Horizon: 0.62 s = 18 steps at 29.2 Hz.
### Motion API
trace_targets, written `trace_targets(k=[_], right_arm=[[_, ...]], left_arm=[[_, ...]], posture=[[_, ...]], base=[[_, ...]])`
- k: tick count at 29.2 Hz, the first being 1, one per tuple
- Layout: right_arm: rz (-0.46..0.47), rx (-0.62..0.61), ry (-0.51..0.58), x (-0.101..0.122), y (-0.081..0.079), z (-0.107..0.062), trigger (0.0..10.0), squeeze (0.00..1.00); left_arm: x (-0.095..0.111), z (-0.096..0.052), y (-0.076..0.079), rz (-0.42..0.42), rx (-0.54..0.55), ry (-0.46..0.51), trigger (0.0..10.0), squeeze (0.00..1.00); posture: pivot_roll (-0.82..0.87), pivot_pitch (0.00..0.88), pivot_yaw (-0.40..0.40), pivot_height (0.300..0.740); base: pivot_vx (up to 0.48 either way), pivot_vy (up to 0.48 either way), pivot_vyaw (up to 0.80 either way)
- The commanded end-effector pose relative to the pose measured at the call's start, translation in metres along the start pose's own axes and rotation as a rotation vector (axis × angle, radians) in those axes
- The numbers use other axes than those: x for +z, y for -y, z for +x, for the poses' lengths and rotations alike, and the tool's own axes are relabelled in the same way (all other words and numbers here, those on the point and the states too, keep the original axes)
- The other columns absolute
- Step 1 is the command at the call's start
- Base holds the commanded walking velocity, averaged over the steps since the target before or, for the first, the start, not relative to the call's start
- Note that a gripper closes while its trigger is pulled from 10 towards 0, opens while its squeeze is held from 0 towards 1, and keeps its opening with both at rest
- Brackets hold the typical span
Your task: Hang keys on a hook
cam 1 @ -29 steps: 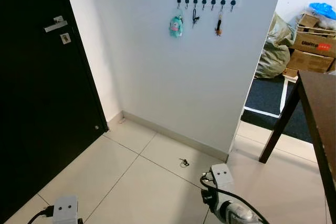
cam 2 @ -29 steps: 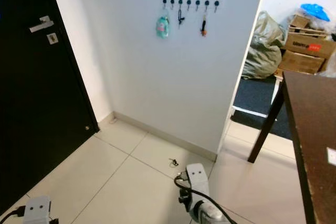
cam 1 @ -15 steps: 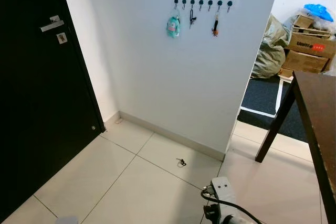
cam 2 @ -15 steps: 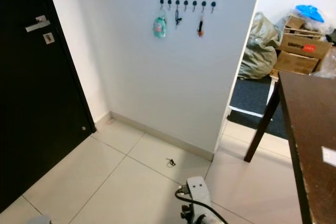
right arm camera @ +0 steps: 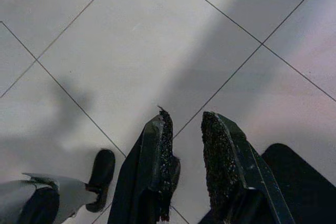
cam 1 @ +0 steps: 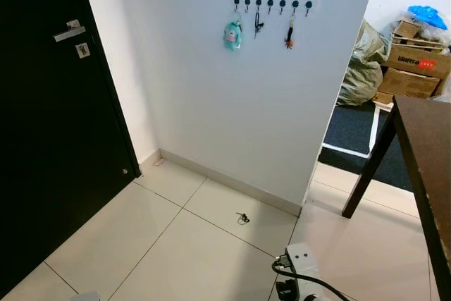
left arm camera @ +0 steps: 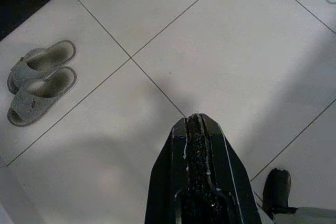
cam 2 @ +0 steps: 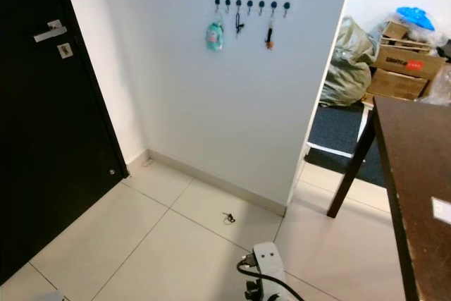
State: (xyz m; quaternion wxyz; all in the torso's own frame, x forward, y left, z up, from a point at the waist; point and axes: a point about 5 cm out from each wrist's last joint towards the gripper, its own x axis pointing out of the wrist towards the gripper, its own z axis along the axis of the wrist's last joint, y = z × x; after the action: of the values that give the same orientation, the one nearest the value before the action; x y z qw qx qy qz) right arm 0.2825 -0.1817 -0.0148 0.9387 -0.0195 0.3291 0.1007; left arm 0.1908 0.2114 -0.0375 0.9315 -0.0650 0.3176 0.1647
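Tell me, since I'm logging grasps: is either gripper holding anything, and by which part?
Nothing is held. The left gripper is shut on nothing, the right gripper open; the keys lie on the floor.

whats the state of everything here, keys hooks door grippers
keys: lying on the floor tile near the wall, not hung
hook rail: on the wall, three hooks taken, rest free
door: closed
left gripper: shut, empty, above the floor
right gripper: open, empty, above the floor
slippers: paired side by side on the floor
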Motion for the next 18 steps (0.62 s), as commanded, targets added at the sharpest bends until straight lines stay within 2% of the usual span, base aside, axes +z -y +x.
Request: trace_targets(k=[1,10,18], right_arm=[[0.019,0.011,-0.026,-0.005,-0.003,0.000,10.0,0.00],[0.023,0.000,-0.028,-0.004,-0.004,0.001,10.0,0.00],[0.037,-0.013,-0.013,-0.001,-0.002,0.002,10.0,0.00]], left_arm=[[-0.007,-0.001,-0.007,-0.017,0.027,-0.029,10.0,0.00],[0.000,0.003,-0.002,-0.046,0.003,-0.017,10.0,0.00],[0.004,0.005,-0.002,-0.011,0.004,0.008,10.0,0.00]], posture=[[-0.03,0.033,0.125,0.740],[-0.03,0.030,0.123,0.740],[-0.03,0.037,0.139,0.740]], base=[[0.000,0.000,0.00],[0.000,0.000,0.00],[0.000,0.000,0.00]])
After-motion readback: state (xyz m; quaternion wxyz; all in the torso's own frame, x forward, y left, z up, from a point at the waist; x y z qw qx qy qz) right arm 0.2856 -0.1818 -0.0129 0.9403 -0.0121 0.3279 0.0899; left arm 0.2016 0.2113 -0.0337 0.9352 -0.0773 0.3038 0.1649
